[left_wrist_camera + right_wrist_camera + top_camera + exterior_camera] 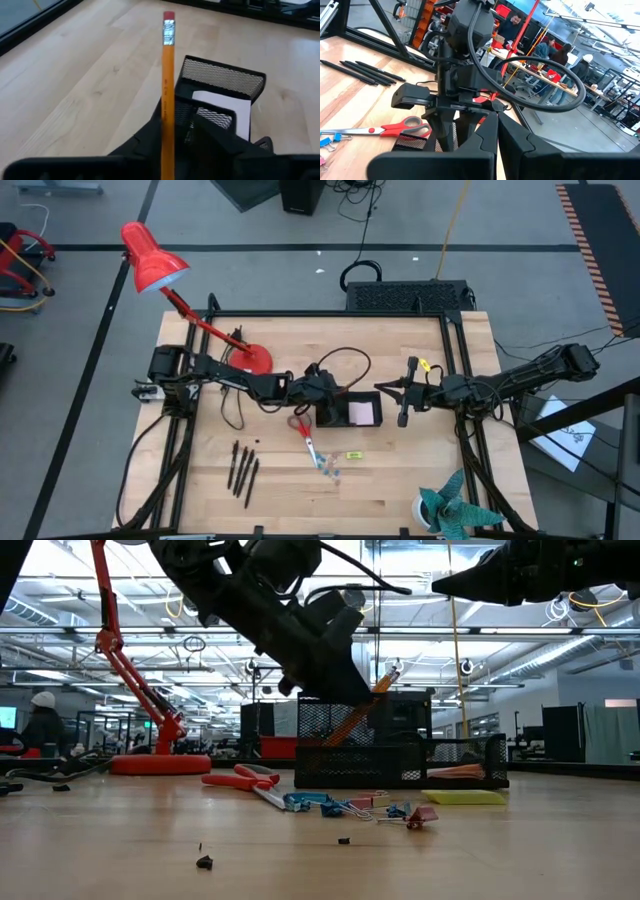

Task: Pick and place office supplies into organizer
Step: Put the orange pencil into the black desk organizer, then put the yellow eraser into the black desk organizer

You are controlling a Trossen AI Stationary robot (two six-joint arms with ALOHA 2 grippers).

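My left gripper (167, 150) tilts down over the black mesh desk organizer (347, 409), fingers letting go of an orange wooden pencil (168, 85). My right gripper (404, 395) hangs just beside the organizer; its fingers look nearly together.

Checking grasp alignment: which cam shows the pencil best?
Left wrist view: the pencil runs full length from the left gripper, over the organizer. Low view shows it partly; high and right wrist hide it.

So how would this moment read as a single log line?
left tool: releases orange wooden pencil | over black mesh organizer | right tool: waits beside it
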